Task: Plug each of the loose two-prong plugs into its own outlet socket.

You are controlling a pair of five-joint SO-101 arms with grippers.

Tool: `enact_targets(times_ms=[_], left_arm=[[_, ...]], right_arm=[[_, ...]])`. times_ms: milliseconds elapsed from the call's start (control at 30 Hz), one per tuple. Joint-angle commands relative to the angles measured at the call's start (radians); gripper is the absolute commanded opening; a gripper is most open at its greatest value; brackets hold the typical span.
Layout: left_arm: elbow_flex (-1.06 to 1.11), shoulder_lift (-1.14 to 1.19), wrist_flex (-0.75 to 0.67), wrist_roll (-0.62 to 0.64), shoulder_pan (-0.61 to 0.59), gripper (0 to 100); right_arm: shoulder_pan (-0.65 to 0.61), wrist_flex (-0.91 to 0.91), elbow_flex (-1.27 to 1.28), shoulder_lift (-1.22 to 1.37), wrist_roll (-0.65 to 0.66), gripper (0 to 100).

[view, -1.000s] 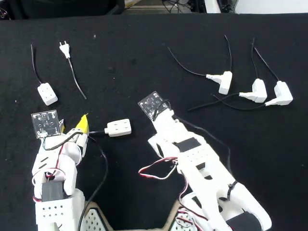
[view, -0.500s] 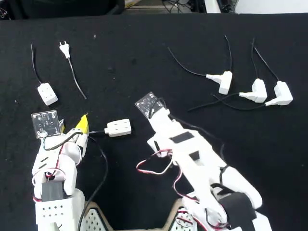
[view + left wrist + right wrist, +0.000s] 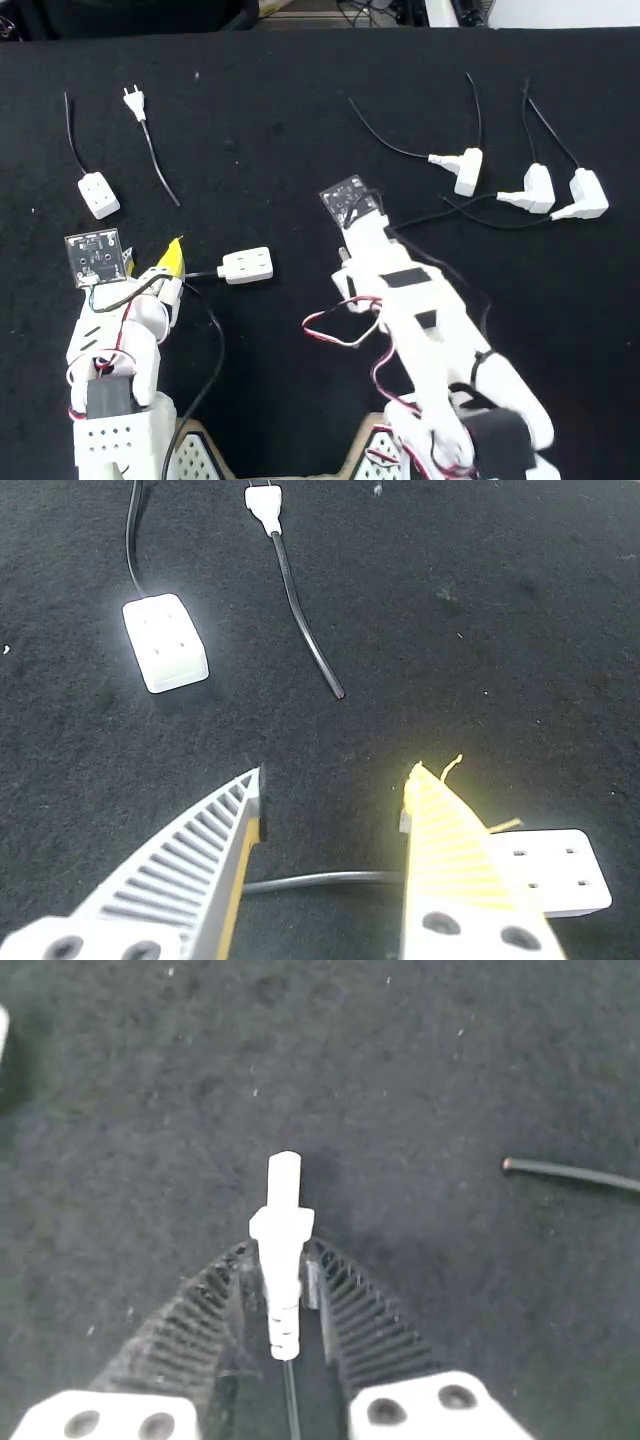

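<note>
A table (image 3: 300, 90) under black cloth spreads from left to right. The cloth is matte and slightly fuzzy, dotted with pale lint specks (image 3: 378, 490). Light falls evenly from above and casts only soft shadows. Past the far edge runs a narrow band of room: dark shapes (image 3: 120, 12) at the far left, tangled cables (image 3: 375, 12) over a brownish floor (image 3: 305, 14) near the middle, and a white panel (image 3: 560, 12) at the far right. A tan strip (image 3: 290, 477) shows at the near edge.

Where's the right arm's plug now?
Right wrist view: the plug is clamped in the right gripper over black cloth; in the high view that arm's tip is right of the cabled outlet socket.
</note>
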Motion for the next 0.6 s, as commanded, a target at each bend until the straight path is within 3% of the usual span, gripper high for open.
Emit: enact_targets(times_ms=[0, 167, 333, 567], left_arm=[[0.007, -0.008, 0.003, -0.006, 0.013, 23], [0.007, -0.008, 0.003, -0.006, 0.013, 23], [0.007, -0.008, 0.003, -0.006, 0.013, 23], [0.007, -0.008, 0.003, -0.006, 0.013, 23]], right_arm=[[-0.064, 0.031, -0.005, -0.110, 0.020, 1.1], [-0.178, 0.029, 0.104, -0.220, 0.187, 1.1], [-0.164, 0.032, 0.107, -0.220, 0.184, 1.1], [-0.115, 0.083, -0.031, -0.019, 0.127, 5.7]])
